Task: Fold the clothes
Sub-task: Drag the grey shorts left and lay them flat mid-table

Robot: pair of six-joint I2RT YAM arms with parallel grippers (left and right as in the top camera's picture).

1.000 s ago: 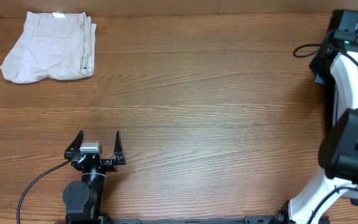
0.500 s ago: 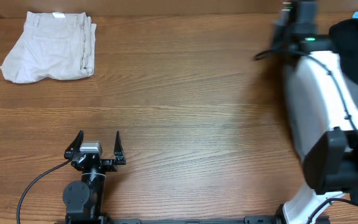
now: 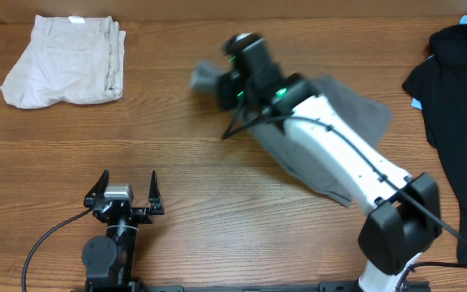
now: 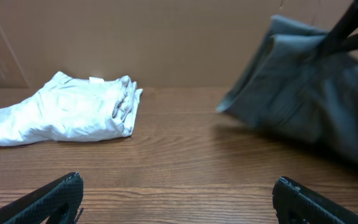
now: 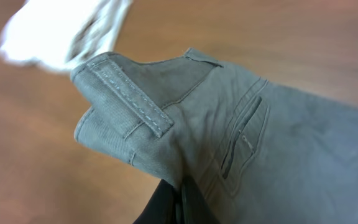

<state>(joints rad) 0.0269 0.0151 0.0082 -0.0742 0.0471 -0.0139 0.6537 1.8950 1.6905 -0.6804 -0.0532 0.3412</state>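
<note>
Hard to read overhead, all blur. Right gripper (image 5: 179, 194) mostly cut off at frame bottom, clamped on shorts (image 3: 363, 107) near waistband. Grey, creased, belt loop and welt pocket showing; raised at waistband, draped mid-table. Left gripper (image 3: 130, 185) spread wide.

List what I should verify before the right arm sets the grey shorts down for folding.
1. Right gripper shut on the medium-grey woven shorts: ok.
2. Shorts spread flat: not ok, bunched, waistband end raised.
3. Left gripper open, apart from the cloth: ok.
4. Folded cream-beige shorts apart from the grey pair: ok.
5. Black shirt apart from them: ok, but close.
6. How many fabric layers are pinched: cannot tell.
</note>
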